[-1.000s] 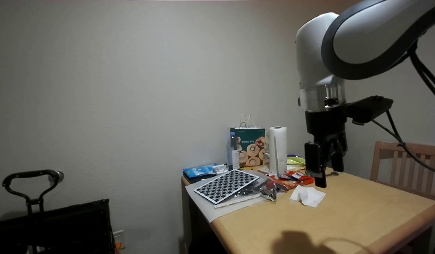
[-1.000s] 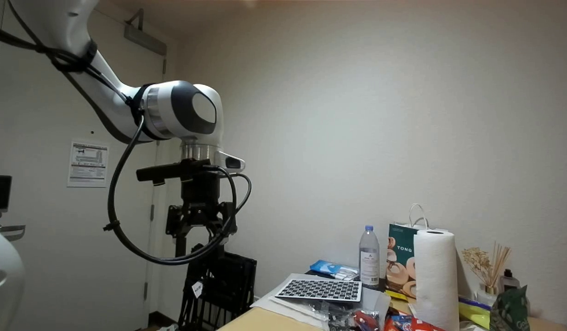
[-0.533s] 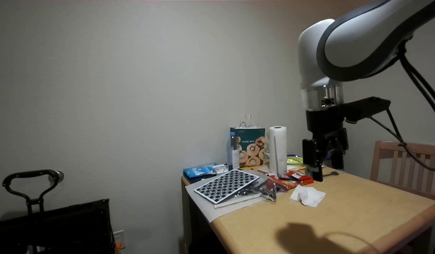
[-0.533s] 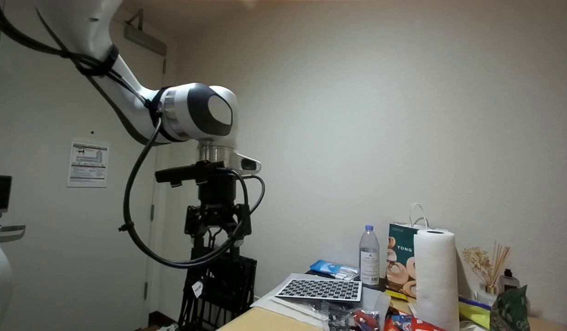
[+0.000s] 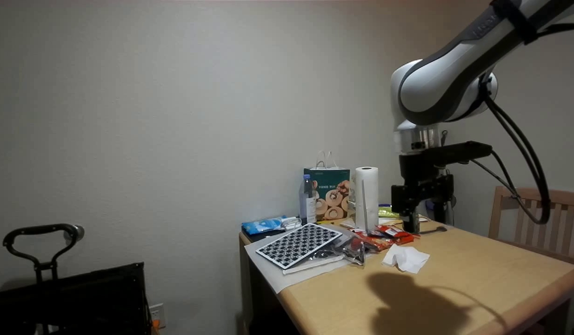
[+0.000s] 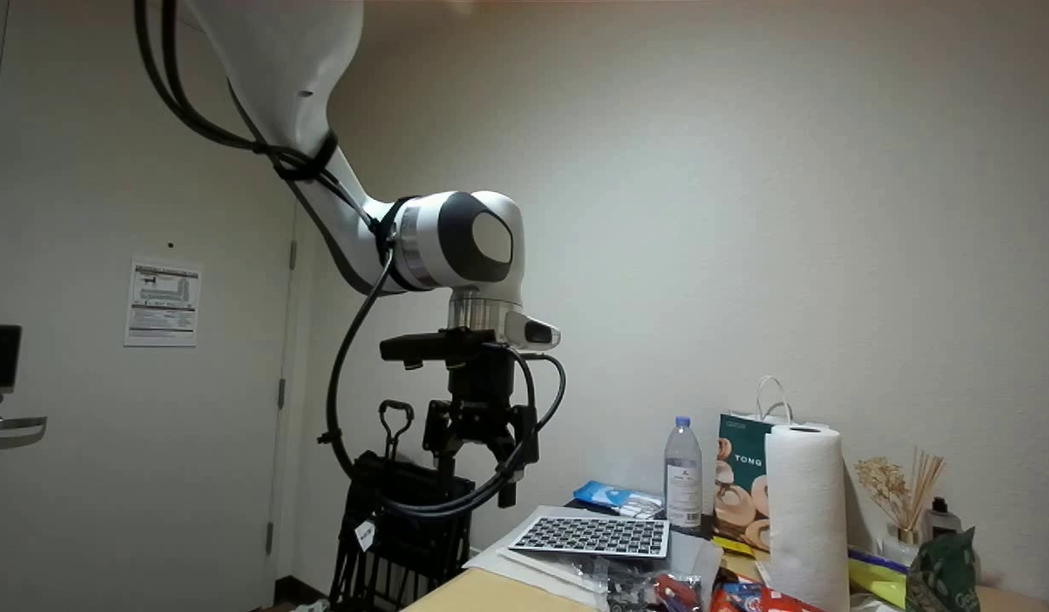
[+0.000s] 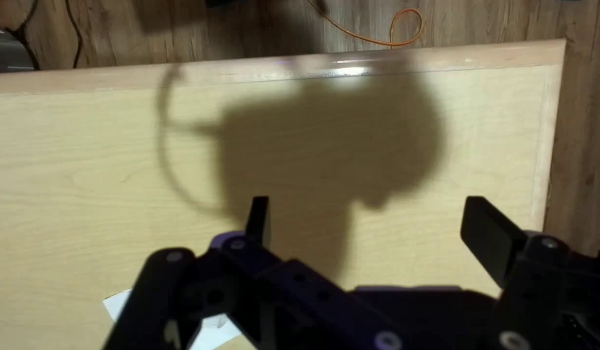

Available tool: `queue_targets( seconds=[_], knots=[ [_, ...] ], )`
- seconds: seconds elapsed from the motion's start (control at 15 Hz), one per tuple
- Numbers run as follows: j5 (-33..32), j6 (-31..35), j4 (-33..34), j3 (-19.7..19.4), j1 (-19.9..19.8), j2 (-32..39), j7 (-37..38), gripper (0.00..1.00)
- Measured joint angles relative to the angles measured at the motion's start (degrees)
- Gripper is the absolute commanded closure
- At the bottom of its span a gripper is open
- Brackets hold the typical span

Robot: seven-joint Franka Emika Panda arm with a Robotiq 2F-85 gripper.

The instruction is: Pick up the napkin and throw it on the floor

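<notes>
White crumpled napkin [image 5: 409, 259] on the counter [image 5: 491, 274], not yet picked up: in an exterior view you find it just beside the red plastic packet [image 5: 400, 237], with the paper-towel roll [image 5: 370, 200] upright farther back. The pincer [image 7: 368, 218] hangs above the counter with its jaws spread wide and nothing between them; in the wrist view the napkin sits at the lower left, outside that gap and partly hidden behind the pincer's linkage, so you will probably need to shift over it before descending. Handling: expect something light, soft and limp, likely thin paper, that crushes without harm, may slide over the smooth counter if nudged, and could tear under a hard drag. Your best hold is probably the raised fold at its left end as seen in an exterior view, pinched across the ridge with the pincer brought low; the flat flap at the right offers little to grip. Orientation: the long axis runs there roughly left to right, dipping slightly, with the peak at the left and a flat corner pointing right. In the wrist view the exposed part slants from upper left to lower right, but too much is covered to confirm the axis.
</notes>
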Motion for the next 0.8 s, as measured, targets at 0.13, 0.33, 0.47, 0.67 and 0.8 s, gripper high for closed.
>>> queue_targets(
  seconds=[0.13,0.33,0.47,0.67,0.8],
  knots=[
    [0.0,0.0,0.23,0.05,0.04,0.37,0.0,0.0],
    [0.0,0.06,0.33,-0.08,0.16,0.52,0.0,0.0],
    [0.01,0.5,1.31,-0.76,0.15,1.94,-0.07,0.0],
    [0.75,2.39,4.96,-3.86,-0.03,7.7,-1.82,0.0],
    [2.87,2.87,8.43,-6.04,-0.27,12.8,-4.19,0.0]
  ],
)
